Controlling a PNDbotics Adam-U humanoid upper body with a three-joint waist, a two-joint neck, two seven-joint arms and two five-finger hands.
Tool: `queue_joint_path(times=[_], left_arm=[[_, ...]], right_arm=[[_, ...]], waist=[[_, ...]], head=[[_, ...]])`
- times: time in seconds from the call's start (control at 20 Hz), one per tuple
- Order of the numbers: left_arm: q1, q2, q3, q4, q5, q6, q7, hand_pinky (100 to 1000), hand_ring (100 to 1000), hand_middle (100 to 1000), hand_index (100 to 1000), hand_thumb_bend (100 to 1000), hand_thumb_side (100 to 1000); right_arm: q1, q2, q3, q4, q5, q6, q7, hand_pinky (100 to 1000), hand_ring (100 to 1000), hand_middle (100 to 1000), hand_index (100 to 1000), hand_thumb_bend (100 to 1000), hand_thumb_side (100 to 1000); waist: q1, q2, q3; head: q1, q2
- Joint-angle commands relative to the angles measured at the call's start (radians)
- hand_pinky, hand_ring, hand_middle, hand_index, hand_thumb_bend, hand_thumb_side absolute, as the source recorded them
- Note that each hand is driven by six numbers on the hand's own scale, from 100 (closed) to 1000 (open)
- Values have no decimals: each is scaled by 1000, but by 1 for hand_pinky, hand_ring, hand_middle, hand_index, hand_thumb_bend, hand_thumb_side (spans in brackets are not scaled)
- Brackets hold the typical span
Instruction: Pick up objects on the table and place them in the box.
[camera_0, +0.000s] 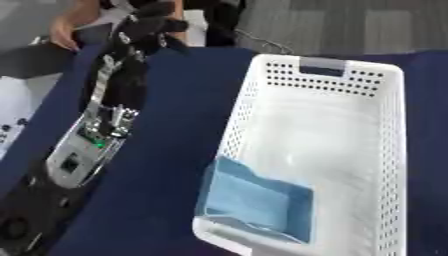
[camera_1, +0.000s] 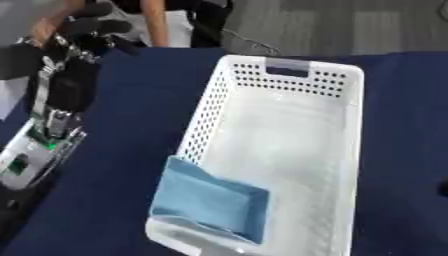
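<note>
Blue cloth (camera_0: 254, 200) already in white basket (camera_0: 394, 150), near end. Left robot hand (camera_0: 149, 27) stretched to far bench (camera_0: 166, 150) edge; fingers unreadable, cannot tell. No other loose objects visible. Right robot hand unseen.

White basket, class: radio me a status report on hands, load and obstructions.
Left hand stretched to the table's far left edge, fingers unclear. Right hand not in view. White basket holds one blue cloth at its near end. Nothing blocking the basket.

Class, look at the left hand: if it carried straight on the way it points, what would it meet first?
The left hand points toward the far table edge; a person's arm seems first in line, though depth is unclear.
</note>
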Motion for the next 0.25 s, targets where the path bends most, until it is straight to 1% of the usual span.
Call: queue_joint_path(times=[0.05,0.15,0.2,0.25], left_arm=[[28,-66,68,-74,12,21,52,592,800,829,829,100,770],[42,-143,95,-87,6,28,70,591,798,830,824,100,789],[48,-180,104,-89,2,35,71,591,798,830,824,100,789],[56,-210,112,-90,-1,47,68,603,805,841,829,100,808]], right_arm=[[8,-5,-11,-14,25,-23,6,882,748,744,1000,100,725],[18,1,-17,-14,41,-35,6,882,749,744,1000,100,725],[22,5,-19,-14,45,-41,6,882,749,744,1000,100,725],[26,8,-21,-14,48,-46,6,880,748,743,1000,100,728]], waist=[[-11,-11,14],[-23,-9,31],[-28,-10,38],[-33,-13,45]], head=[[-9,-14],[-11,-21],[-12,-23],[-12,-23]])
